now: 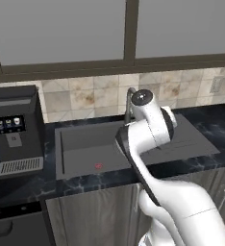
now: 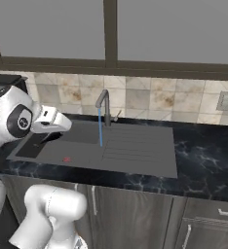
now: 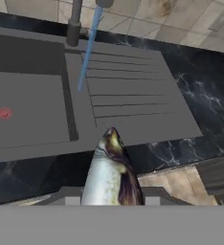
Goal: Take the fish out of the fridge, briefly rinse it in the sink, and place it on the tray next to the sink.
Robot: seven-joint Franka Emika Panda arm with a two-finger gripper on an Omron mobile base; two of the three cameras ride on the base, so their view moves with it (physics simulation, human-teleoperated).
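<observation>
The gripper (image 3: 111, 203) holds the fish (image 3: 110, 168), closed on its lower body; the finger tips themselves show on both sides of the fish at the bottom of the hand view, with the fish standing up unsupported in front of the camera. The fish points head-outward, pale silver belly to the left and dark back to the right, so that its free length can be passed under running water without the gripper itself entering the stream.

Beyond the fish lies the sink (image 3: 32, 107), a grey basin with a red drain mark (image 3: 4, 113) on its floor and a ribbed draining board (image 3: 128, 91) to one side. The faucet (image 2: 104, 104) is running: a thin blue stream (image 2: 100, 127) falls onto the boundary between basin and draining board. In the hand view the fish sits over the front edge of the black marble counter (image 3: 195, 91), short of the stream, so the rinse appears not yet begun; the next move likely calls for carrying the fish forward and slightly toward the basin.

A black coffee machine (image 1: 14, 129) stands on the counter left of the sink. In the right base view the hand hovers over the basin's left end.
</observation>
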